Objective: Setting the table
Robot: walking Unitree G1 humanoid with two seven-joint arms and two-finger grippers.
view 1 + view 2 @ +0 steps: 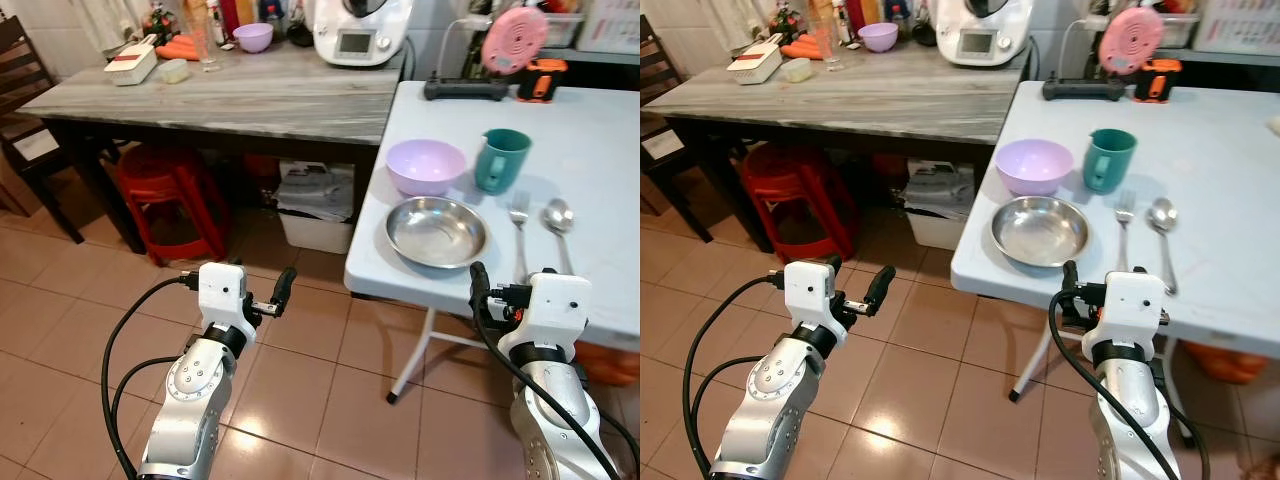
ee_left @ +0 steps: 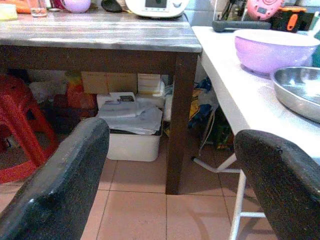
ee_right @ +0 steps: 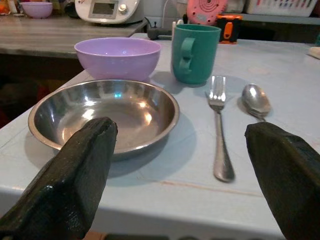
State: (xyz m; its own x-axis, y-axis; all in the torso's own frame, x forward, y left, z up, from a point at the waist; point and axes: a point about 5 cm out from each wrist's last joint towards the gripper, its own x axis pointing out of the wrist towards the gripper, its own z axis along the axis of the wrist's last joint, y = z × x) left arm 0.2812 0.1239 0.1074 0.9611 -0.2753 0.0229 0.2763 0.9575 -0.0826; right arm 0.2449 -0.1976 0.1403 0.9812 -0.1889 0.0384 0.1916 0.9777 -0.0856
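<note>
- Already, a place setting is laid out on the white table [image 1: 600,140]: a steel plate [image 1: 436,231] near the front edge, a purple bowl [image 1: 426,165] just behind it, and a green mug [image 1: 501,159] to the right of the bowl.
- A fork [image 1: 519,225] and a spoon [image 1: 558,222] lie side by side to the right of the plate, handles pointing toward the near edge, apart from each other and from the plate.
- The right gripper [image 3: 175,165] is held at the near edge of the table, fingers spread wide and empty, with the plate and fork seen between them in the wrist view.
- The left gripper [image 2: 170,175] is held over the tiled floor, left of the table, also spread and holding nothing; it points toward the wooden table [image 1: 230,95] and the white box [image 2: 132,132] under it.
- Judged from this layout, the setting appears nearly or fully complete; what remains is probably only a small straightening, or a further item to be fetched from the wooden table.
- If the cutlery is to be adjusted, the fork should be approached from above along its handle, since it lies flat and thin on the surface and is hard to pinch.
- Care is needed so that the wrist is kept clear of the plate rim, which sits close to the table edge and could be pushed off.
- A second purple bowl [image 1: 252,37] stands far back on the wooden table, beside a white kitchen machine [image 1: 360,30]; whether it is wanted cannot be told.
</note>
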